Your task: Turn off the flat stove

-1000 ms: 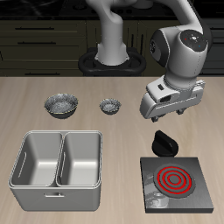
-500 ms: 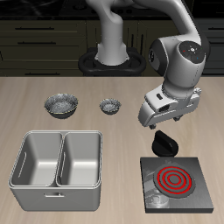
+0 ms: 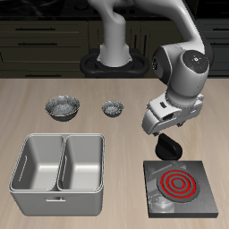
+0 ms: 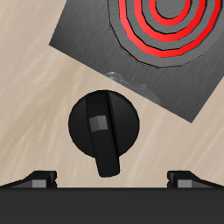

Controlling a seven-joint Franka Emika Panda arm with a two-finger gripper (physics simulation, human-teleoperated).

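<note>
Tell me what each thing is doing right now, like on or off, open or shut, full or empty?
Stove: on, coil rings red.
Knob: not gripped.
Gripper: open, above the knob.
Tray: both basins empty.
Bigger bowl: upright, looks empty.
Smaller bowl: upright, looks empty.

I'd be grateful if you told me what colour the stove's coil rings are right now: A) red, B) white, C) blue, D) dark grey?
A: the coil rings on the stove show bright red in both views, while the gripper hovers just above the black knob, not touching it.
</note>
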